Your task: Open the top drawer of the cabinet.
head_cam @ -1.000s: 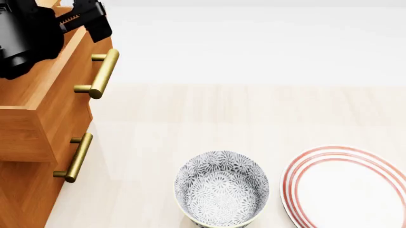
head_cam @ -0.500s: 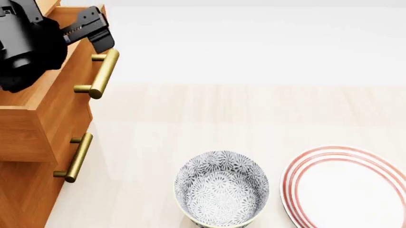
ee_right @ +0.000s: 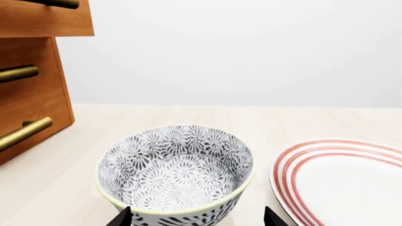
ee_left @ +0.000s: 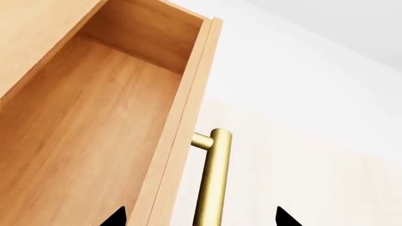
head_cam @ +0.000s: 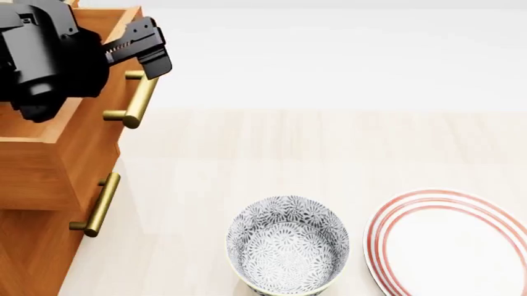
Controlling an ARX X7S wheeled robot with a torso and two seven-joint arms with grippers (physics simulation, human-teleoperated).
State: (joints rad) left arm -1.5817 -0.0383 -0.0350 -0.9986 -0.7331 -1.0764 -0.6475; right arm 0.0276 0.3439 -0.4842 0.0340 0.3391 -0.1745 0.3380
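Note:
The cabinet (head_cam: 33,246) stands at the left of the head view, orange-brown wood. Its top drawer (head_cam: 70,139) is pulled out, and the left wrist view looks into its bare wooden inside (ee_left: 94,141). The drawer's brass bar handle (head_cam: 138,98) runs along its front. My left gripper (head_cam: 148,58) is over the handle's upper end. It is open, with the brass bar handle (ee_left: 212,183) lying between the widely spread fingertips (ee_left: 116,219) without touching them. My right gripper (ee_right: 196,219) is open and does not show in the head view.
A grey patterned bowl (head_cam: 287,245) sits on the pale floor in front, between my right fingertips (ee_right: 122,217) in the right wrist view. A red-ringed white plate (head_cam: 453,243) lies to its right. A lower drawer handle (head_cam: 97,205) juts from the cabinet (ee_right: 31,94).
My left gripper has swung right and downward from above the drawer box to the handle's upper end. The top drawer has shifted very slightly outward.

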